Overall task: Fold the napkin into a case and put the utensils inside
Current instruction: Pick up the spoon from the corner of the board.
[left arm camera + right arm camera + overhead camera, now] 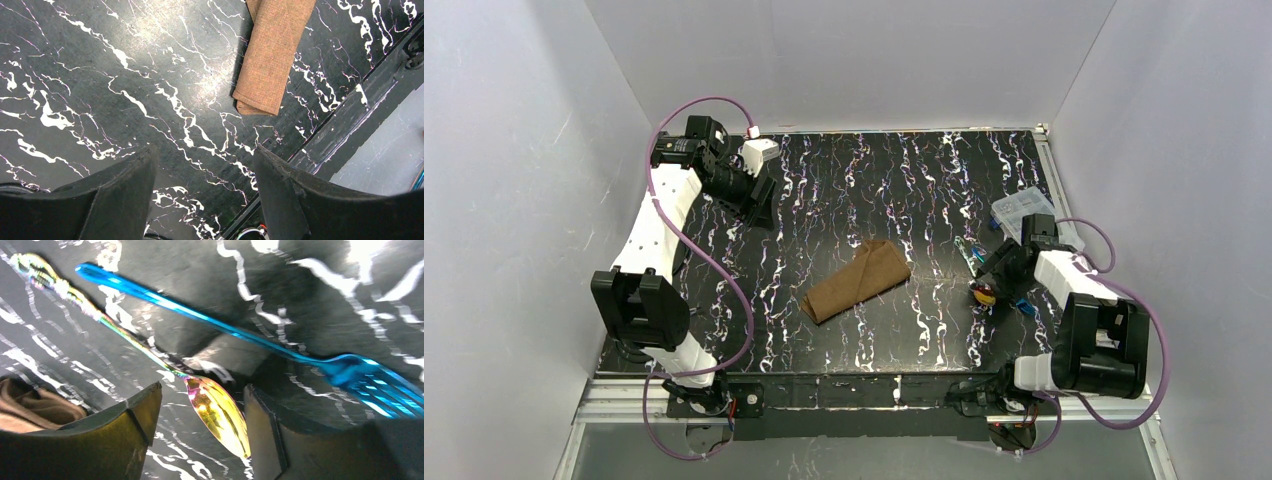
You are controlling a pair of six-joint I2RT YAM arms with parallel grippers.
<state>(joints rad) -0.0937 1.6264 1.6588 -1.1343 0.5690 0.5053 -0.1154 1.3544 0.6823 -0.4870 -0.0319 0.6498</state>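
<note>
Now our right gripper [200,392] stands open, its jaws on both sides of the spoon [220,415] bowl — the blue fork [280,347] lies just beside. Our left gripper [205,155] is open too, empty; the brown case [856,280] lies well apart, between the two arms.

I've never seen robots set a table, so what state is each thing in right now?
napkin: folded narrow and layered, lying flat
blue fork: lying loose on the table
rainbow spoon: on the table, outside the napkin
left pincer: open, empty
right pincer: open, straddling the spoon's bowl
</note>
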